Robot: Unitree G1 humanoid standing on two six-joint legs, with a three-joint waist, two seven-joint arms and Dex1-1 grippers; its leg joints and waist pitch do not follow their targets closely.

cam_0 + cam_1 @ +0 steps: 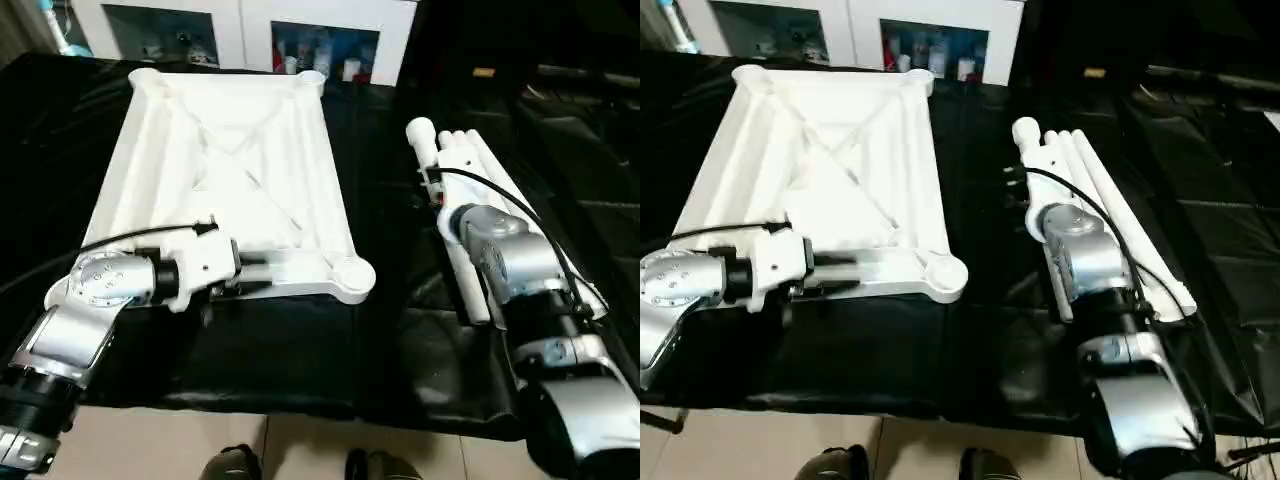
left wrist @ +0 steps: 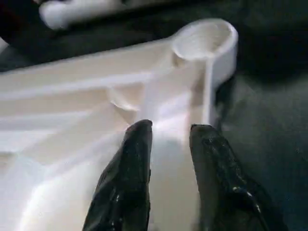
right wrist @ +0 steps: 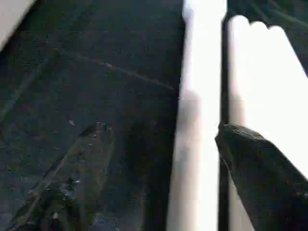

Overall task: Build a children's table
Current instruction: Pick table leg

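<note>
Left eye view had the white ribbed plastic tabletop (image 1: 225, 170) upside down on black cloth (image 1: 280, 350), four tapered round white legs (image 1: 465, 200) to its right; left gripper (image 2: 168, 137) slightly parted over the near rim, right gripper (image 3: 163, 139) spread wide around one leg.

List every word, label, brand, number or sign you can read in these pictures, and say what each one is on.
None can be read.
Table top: plain white ribbed underside, no print or moulded lettering that shows.
Legs: plain white, no marks.
Cabinet: the items behind its glass doors may carry labels, but they are too small and blurred to read.
Black cover: no text.
Left gripper and right gripper: no markings visible.
</note>
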